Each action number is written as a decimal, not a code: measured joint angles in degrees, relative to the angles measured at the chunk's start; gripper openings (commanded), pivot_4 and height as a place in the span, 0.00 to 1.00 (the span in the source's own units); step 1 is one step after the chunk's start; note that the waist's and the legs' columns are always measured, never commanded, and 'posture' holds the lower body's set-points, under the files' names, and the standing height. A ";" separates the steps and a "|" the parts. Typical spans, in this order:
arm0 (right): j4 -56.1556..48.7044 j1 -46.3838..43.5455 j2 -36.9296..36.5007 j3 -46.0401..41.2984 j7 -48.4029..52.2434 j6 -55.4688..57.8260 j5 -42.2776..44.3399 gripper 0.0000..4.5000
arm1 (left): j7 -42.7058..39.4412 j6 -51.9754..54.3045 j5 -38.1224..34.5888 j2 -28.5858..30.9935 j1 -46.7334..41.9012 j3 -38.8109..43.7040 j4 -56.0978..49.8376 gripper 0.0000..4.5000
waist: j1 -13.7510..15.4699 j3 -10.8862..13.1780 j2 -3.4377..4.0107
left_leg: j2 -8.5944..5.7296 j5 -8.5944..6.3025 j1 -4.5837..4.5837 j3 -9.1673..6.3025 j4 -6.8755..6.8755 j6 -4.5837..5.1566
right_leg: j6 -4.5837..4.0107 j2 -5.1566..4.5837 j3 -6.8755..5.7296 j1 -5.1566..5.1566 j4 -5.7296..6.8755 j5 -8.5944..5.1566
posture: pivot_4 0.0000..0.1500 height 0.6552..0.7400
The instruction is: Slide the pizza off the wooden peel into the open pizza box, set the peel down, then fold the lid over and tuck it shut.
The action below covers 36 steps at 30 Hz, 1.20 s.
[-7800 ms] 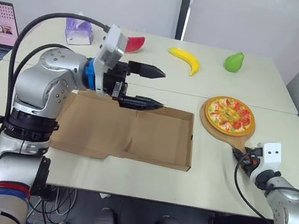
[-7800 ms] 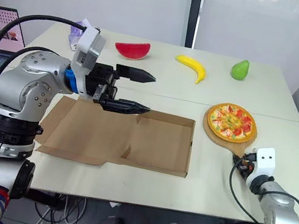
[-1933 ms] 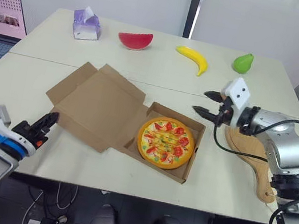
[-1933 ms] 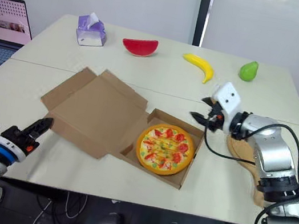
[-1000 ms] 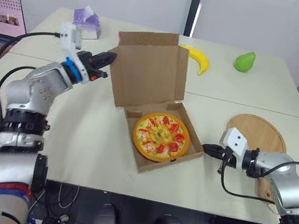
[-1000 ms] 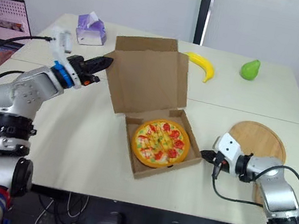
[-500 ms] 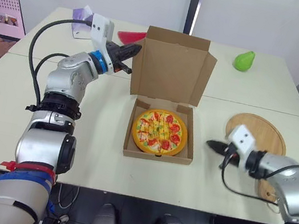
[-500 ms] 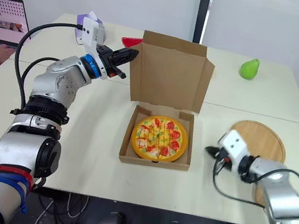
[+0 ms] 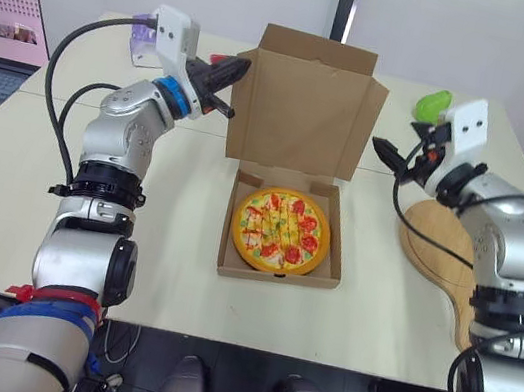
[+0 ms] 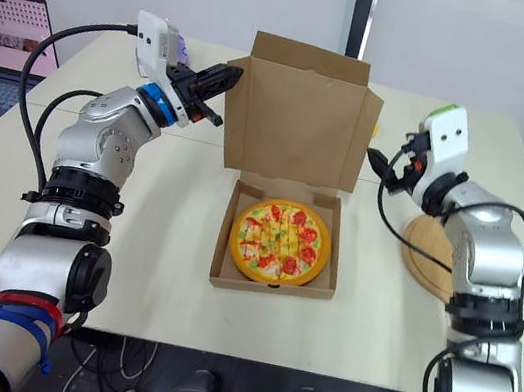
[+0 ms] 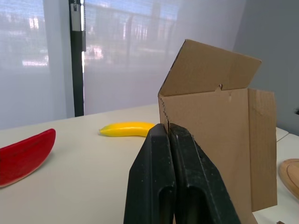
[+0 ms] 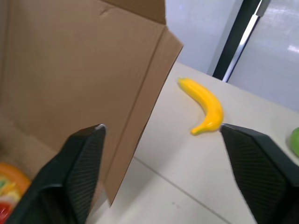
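a: item one, nearest: pizza (image 9: pixel 281 230). where did it lie?
b: flat in the box base (image 9: pixel 268 275). round and whole, orange crust, red and green toppings. the wooden peel (image 9: pixel 442 238) lay bare on the table (image 9: pixel 167 271) to the right, near the box but apart from it.
a: changes logged?
b: one. half a second before, the right gripper (image 12: pixel 162 127) sat low beside the box base. at this entry it was raised to the right flap of the lid (image 9: pixel 304 102), jaws wide, nothing held. the left gripper (image 11: pixel 168 128) had stayed at the lid's left edge, jaws pressed together. whether they pinched any card, could not tell.
a: meaning for the task?
b: judged: slide and peel steps done, only the fold and tuck remained, and both arms looked placed for it. the lid stood upright, plain brown card, side flaps and top tuck flap spread.
a: far row?
b: banana (image 12: pixel 205 105) and green pear (image 9: pixel 432 104), no part of the job
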 measured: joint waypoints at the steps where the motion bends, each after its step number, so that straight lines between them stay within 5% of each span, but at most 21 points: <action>1: 2.70 -1.93 0.22 0.04 0.02 0.00 -0.18 0.99 | -0.01 0.02 0.00 -0.02 0.25 0.03 -0.19 0.00 | -0.04 0.00 0.01 | 0.00 0.00 0.00 0.01 -0.01 0.00 | 0.00 0.00 0.01 -0.01 0.01 0.00 | 1.00 1.00; 7: 13.69 -10.17 3.60 -0.42 1.45 -1.54 1.19 0.99 | -0.62 0.50 0.00 -0.34 1.42 0.23 -1.70 0.00 | -0.16 0.02 0.03 | 0.01 0.00 -0.01 0.01 -0.04 0.00 | -0.01 0.01 0.00 -0.04 0.01 0.00 | 1.00 1.00; 10: 16.14 -11.43 4.33 -0.18 3.62 -2.54 1.59 0.86 | -0.96 1.14 0.00 -0.35 1.54 0.30 -2.57 0.00 | -0.15 0.02 0.03 | 0.01 0.00 -0.02 0.01 -0.04 0.00 | -0.01 0.01 0.01 -0.04 0.01 0.00 | 1.00 1.00; 21: 19.54 -12.01 5.20 0.88 3.91 -6.14 -0.01 0.01 | -0.48 2.44 0.00 -0.87 3.33 0.98 -5.42 0.00 | -0.15 0.03 0.04 | 0.01 0.00 -0.02 0.00 -0.02 0.00 | 0.00 0.00 0.00 -0.04 0.06 0.00 | 1.00 1.00; 36: 9.02 -8.94 7.14 0.89 -3.60 0.14 -1.08 0.01 | 1.79 3.62 0.73 -1.58 3.79 0.92 -7.58 0.00 | -0.14 0.03 0.04 | 0.01 0.00 -0.02 0.00 -0.01 0.00 | 0.00 0.00 0.01 -0.05 0.10 0.00 | 1.00 1.00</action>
